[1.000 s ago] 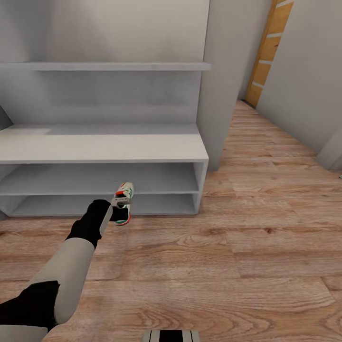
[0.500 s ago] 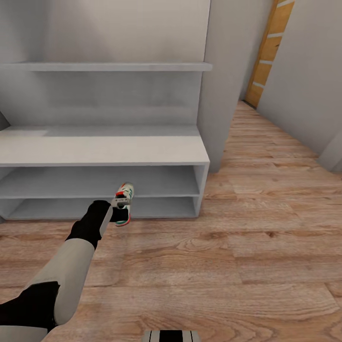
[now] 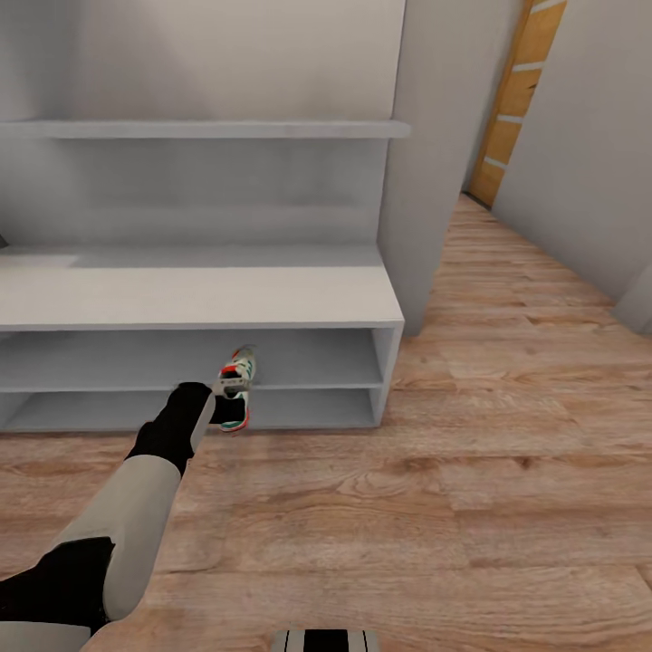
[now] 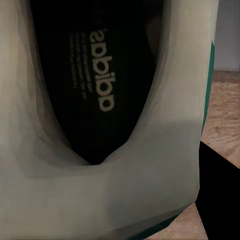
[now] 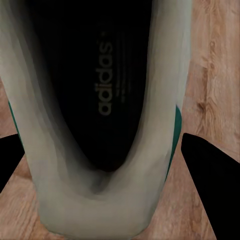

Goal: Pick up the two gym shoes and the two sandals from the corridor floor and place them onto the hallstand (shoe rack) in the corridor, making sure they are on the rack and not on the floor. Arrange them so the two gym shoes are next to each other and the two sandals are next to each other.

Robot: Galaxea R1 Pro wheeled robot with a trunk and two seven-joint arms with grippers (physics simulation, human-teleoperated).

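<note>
A cream-white gym shoe (image 3: pixel 237 384) with green stripes and a red-orange tongue hangs in my left gripper (image 3: pixel 226 391), which is shut on it. It is held just in front of the lower tiers of the pale grey hallstand (image 3: pixel 199 294), above the wood-plank corridor floor (image 3: pixel 407 507). In the left wrist view the shoe's heel and dark insole (image 4: pixel 100 190) sit close up, with one of the gripper's fingers (image 4: pixel 220 195) beside it. The right wrist view has the second gym shoe (image 5: pixel 100 200) over the floor, with my right gripper (image 5: pixel 105 155) shut on its heel. The sandals are out of view.
The hallstand's bench top, its two lower tiers and the upper ledge (image 3: pixel 208 129) are bare. A grey wall pillar (image 3: pixel 421 163) stands at its right end. Right of that the corridor runs on to a wooden door (image 3: pixel 518 100).
The whole view has shifted a little, and the hallstand now looks slightly nearer and further right. The left arm keeps the shoe in the same hold.
</note>
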